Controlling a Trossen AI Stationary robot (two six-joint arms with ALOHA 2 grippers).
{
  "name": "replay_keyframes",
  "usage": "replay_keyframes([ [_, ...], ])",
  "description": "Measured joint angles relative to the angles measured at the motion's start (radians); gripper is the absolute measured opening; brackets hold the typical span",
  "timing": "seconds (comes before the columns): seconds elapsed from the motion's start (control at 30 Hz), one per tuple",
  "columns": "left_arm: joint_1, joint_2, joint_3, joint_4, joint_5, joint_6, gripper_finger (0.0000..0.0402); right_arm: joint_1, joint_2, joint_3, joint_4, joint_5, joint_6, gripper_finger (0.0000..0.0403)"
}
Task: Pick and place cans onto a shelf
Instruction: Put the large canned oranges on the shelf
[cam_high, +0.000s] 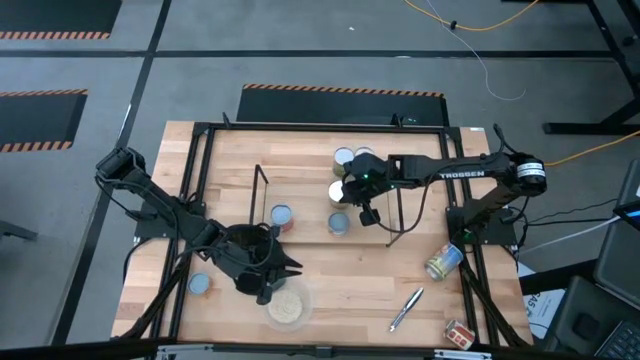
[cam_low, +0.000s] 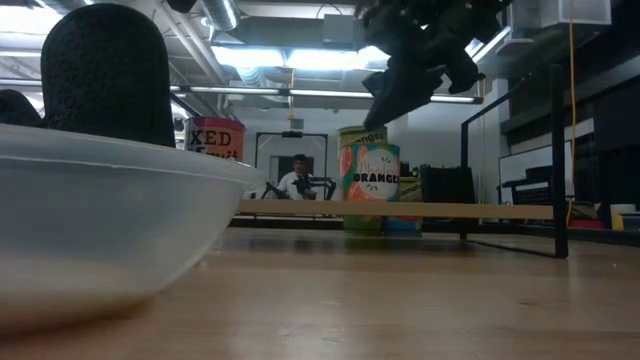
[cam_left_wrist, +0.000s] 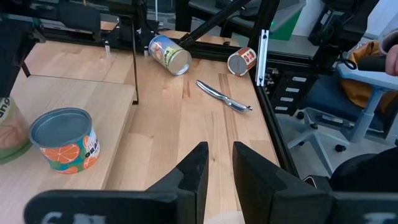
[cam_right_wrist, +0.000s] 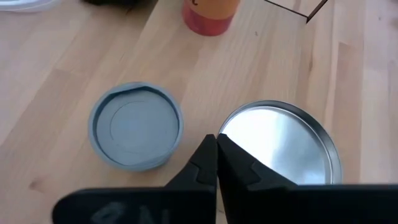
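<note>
The right end effector, its two dark fingers pressed together with nothing between them, hangs over the low black-wire shelf with light wooden boards. It sits just above a silvery-topped tin beside a pale blue-topped tin. More small cylindrical cans stand on the shelf, one with an orange label. Two cans lie tipped on the wooden worktop near a silver pen. The left end effector, fingers slightly apart and empty, waits by a clear bowl of pale grains.
</note>
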Motion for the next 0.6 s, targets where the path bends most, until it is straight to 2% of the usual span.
replay_keyframes([
  [0.6, 0.0, 0.0, 0.0, 0.0, 0.0, 0.0, 0.0066, 0.0, 0.0, 0.002, -0.007, 0.003, 0.001, 0.0045],
])
